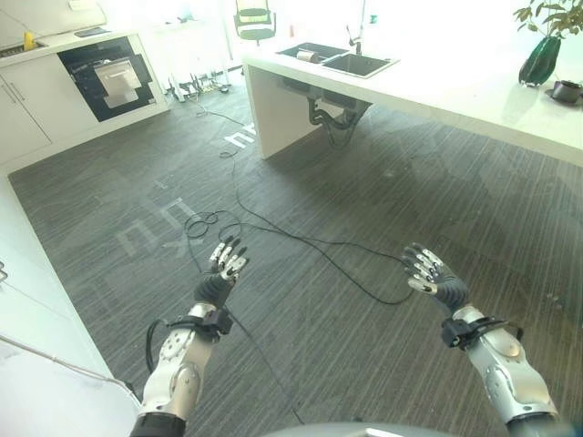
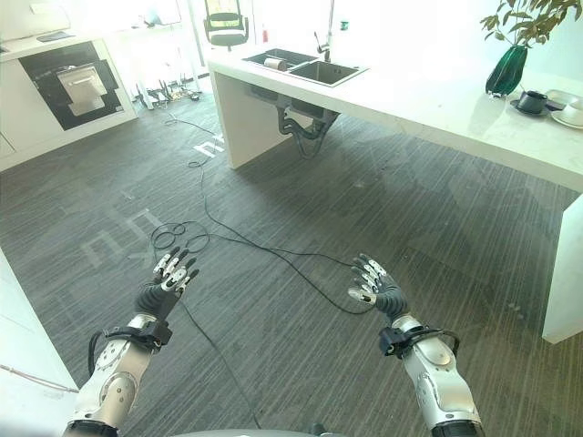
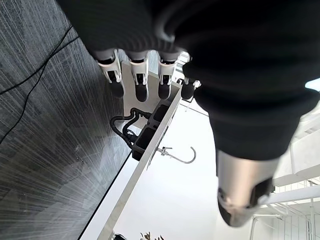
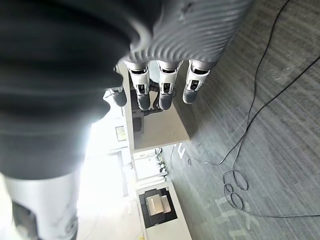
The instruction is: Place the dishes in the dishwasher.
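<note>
Hovering over ribbed grey carpet (image 1: 364, 209), straight-fingered left hand (image 1: 221, 273), right hand (image 1: 435, 278)

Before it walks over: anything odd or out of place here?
Both hands, left hand and right hand, are open and empty. Dishes sit orderly on the counter. Nothing spilled, but a loose black cable lies tangled across the floor.

My two head cameras look down from high up at the grey floor (image 1: 364, 209), and both see the white counter (image 2: 428, 100) far past my fingertips. Each wrist camera sits right behind its own fingers (image 3: 141, 82), very close. Both look past them at that same counter.
</note>
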Controlling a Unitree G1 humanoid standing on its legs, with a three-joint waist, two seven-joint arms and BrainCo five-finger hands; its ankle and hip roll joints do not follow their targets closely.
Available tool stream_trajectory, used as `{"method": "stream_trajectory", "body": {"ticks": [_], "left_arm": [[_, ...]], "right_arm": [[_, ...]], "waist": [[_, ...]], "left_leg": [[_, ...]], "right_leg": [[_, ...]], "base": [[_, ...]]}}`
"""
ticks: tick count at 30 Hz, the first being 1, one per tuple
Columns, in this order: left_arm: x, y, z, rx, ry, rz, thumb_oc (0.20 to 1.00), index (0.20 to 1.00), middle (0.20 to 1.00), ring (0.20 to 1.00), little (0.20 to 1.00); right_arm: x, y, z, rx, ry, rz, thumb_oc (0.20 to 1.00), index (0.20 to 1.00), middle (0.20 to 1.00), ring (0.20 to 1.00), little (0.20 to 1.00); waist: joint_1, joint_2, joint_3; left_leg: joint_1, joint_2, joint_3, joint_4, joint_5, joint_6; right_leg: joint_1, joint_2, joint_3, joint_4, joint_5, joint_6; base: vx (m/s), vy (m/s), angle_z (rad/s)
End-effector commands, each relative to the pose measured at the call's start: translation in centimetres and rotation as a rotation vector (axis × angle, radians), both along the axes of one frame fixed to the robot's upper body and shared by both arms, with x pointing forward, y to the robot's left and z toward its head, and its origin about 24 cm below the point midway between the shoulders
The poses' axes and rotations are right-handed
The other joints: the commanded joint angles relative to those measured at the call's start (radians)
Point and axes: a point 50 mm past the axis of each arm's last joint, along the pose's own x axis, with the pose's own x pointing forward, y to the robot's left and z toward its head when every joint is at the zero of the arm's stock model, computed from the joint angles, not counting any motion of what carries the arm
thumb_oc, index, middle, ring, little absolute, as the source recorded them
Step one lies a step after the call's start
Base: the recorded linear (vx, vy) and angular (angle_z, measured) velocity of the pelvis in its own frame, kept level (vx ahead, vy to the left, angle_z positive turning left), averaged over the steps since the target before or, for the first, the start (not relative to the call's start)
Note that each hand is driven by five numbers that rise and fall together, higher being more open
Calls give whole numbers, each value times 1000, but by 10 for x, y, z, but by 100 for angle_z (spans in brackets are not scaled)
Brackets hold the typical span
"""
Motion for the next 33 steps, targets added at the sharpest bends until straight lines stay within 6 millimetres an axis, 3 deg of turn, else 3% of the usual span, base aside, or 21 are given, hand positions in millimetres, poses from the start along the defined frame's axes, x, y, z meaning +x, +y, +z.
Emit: {"method": "stream_trajectory", "body": {"ticks": [1, 25, 33], "left_arm": [[16, 5, 28, -15, -141, 8, 1000, 1000, 1000, 1000, 1000], [12, 5, 33, -8, -167, 4, 1000, 1000, 1000, 1000, 1000], [9, 7, 35, -22, -178, 9, 1000, 1000, 1000, 1000, 1000]], "right_arm": [[16, 6, 33, 17, -173, 35, 1000, 1000, 1000, 1000, 1000], [14, 6, 44, -13, -210, 64, 1000, 1000, 1000, 1000, 1000], [10, 4, 47, 0, -215, 75, 1000, 1000, 1000, 1000, 1000]], "waist": [[6, -5, -16], [10, -12, -11], [5, -23, 2]], "left_leg": [[16, 51, 3, 3, -69, -55], [15, 67, 0, 3, -62, -64], [26, 88, 6, 3, -39, -86]], "right_leg": [[57, -50, -32, 6, -82, 66], [63, -30, -29, 6, -97, 50], [70, 6, -11, 6, -112, 27]], "base": [[0, 0, 0], [5, -20, 0], [50, -128, 4]]}}
